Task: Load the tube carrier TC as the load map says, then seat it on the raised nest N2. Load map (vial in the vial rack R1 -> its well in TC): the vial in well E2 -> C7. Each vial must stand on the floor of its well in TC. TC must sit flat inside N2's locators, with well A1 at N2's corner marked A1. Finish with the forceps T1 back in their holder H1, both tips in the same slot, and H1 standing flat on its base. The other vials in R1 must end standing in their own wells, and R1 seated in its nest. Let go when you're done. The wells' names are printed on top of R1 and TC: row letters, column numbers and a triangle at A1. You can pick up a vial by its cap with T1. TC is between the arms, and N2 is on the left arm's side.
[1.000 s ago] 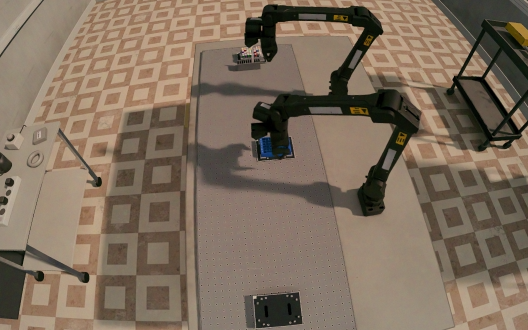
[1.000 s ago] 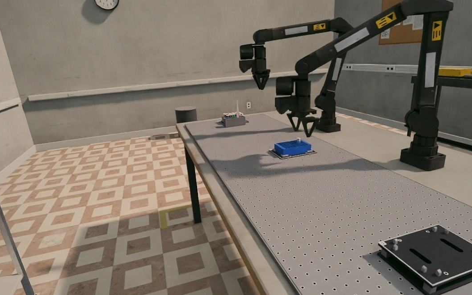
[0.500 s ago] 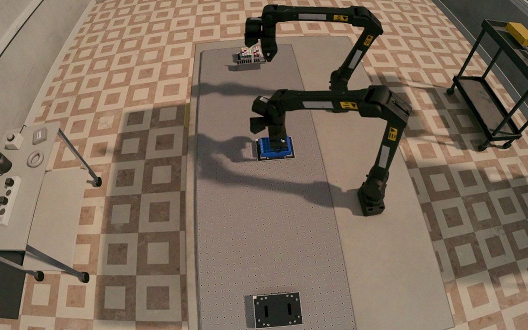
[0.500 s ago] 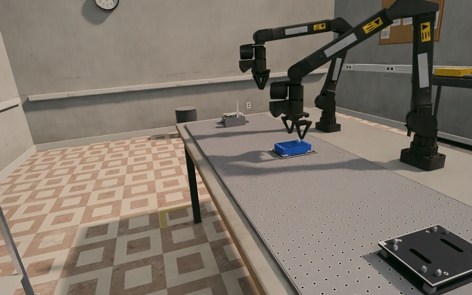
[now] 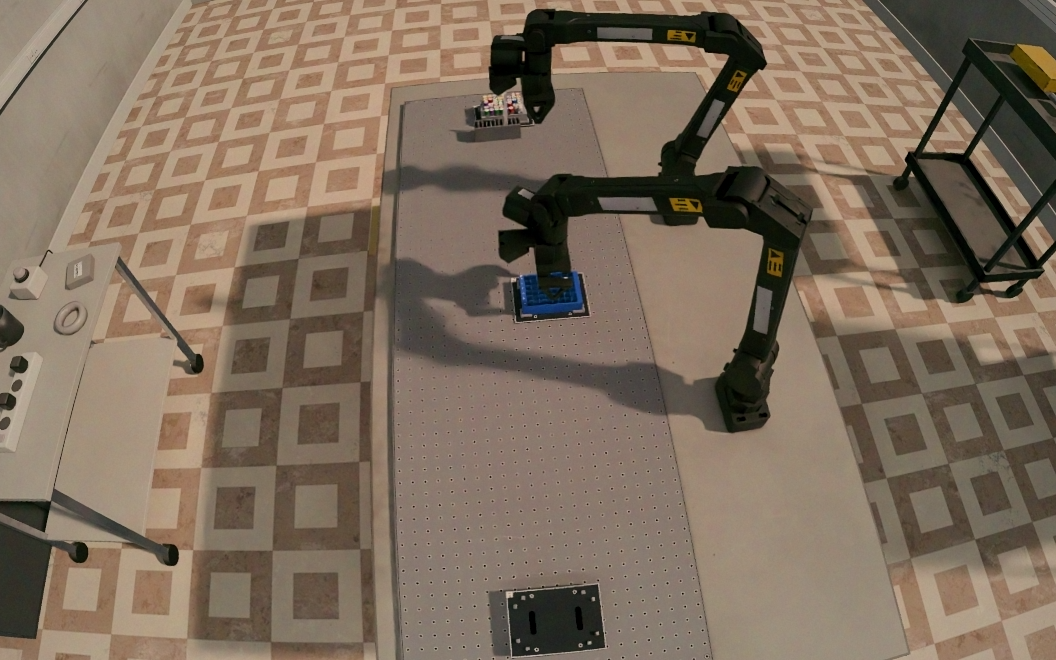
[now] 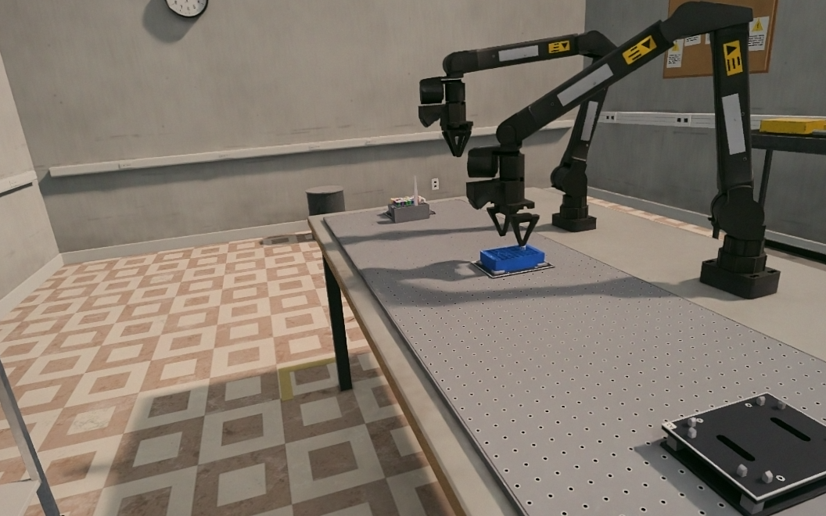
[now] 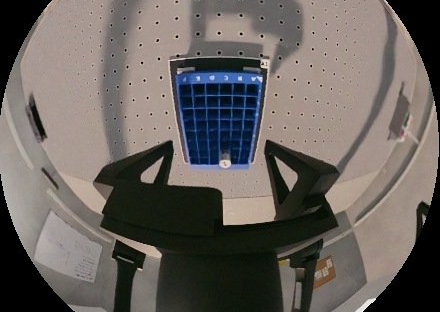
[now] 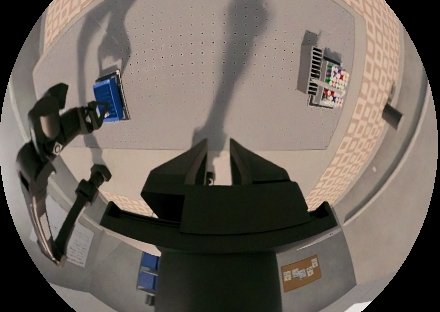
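The blue tube carrier TC [image 5: 551,310] [image 6: 500,261] [image 7: 219,77] sits on its low nest. One pale-capped vial [image 7: 225,160] stands in the carrier's end row nearest the wrist, seemingly C7; its depth is hidden. My left gripper [image 6: 512,238] [image 7: 218,145] is open and empty, just above the carrier, fingertips to either side of it in the wrist view. My right gripper [image 6: 457,155] [image 8: 218,143] is partly open with a narrow empty gap, high above the table. Vial rack R1 [image 8: 336,77] holds several colour-capped vials. The forceps T1 [image 6: 414,188] stand in grey holder H1 [image 6: 410,212]; the tips' slot is unclear.
The raised nest N2 [image 5: 555,619] [image 6: 756,429] is a black plate with small locators and nothing on it, at the table's far end from R1. Both arm bases stand along one long side. A side table [image 5: 118,426] and a cart [image 5: 975,200] stand off the table.
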Motion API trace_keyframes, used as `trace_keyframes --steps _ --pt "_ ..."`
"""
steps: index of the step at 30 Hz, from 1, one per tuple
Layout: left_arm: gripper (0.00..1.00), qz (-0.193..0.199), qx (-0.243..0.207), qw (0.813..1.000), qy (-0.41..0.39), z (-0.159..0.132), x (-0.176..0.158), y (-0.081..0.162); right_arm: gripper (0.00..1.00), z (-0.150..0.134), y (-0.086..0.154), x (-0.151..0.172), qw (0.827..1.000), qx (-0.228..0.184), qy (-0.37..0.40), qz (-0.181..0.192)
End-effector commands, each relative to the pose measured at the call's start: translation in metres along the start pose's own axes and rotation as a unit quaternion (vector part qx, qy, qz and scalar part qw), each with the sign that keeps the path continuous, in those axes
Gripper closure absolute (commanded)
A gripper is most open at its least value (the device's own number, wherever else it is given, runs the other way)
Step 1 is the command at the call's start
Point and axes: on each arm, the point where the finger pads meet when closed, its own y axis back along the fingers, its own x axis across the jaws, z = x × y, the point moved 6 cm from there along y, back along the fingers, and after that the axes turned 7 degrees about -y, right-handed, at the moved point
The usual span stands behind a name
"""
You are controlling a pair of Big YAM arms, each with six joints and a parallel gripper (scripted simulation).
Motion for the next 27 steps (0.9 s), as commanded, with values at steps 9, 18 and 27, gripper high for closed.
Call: trace_keyframes --steps 9,18,27 --pt "0.00 0.001 -0.002 1.000 0.005 0.001 -0.003 -0.012 0.76 0.006 0.013 -0.001 1.000 -0.017 -0.003 -0.002" --pt "0.00 -0.004 -0.009 1.000 0.004 0.007 -0.007 -0.020 0.76 0.006 0.013 -0.001 1.000 -0.017 -0.003 -0.002" --pt "0.00 -0.003 -0.008 1.000 0.004 0.006 -0.006 -0.033 0.76 0.006 0.013 -0.001 1.000 -0.017 -0.003 -0.002"
